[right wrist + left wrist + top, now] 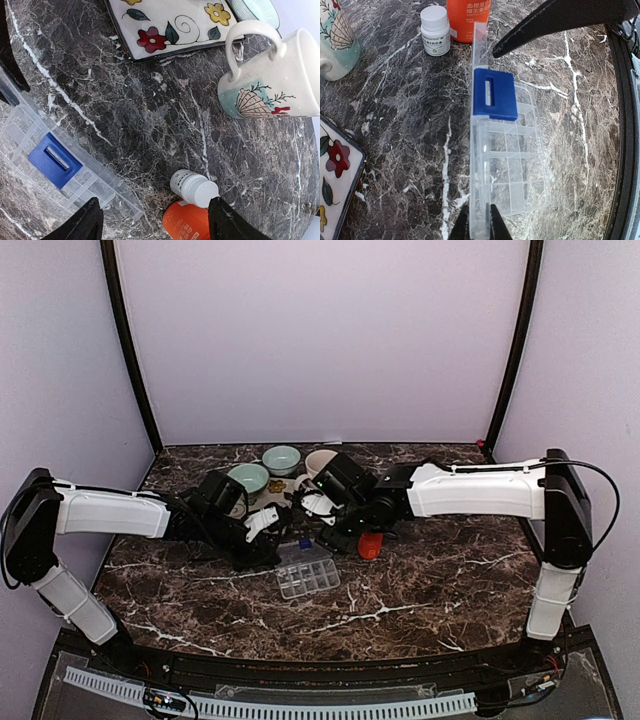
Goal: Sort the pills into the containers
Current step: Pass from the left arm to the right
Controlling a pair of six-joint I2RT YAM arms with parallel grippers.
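Mostly cropped, left gripper point(480, 227) clamped on raised lid point(479, 130) of pill box point(517, 165), orange bottle point(468, 20) cut off beyond box, right gripper point(154, 225) held spread, open table point(400, 125) seen beside box.

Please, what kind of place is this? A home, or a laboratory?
Probably a laboratory test booth, not a home: plain walls enclose a marble-patterned table, with two robot arms mounted at its near edge.
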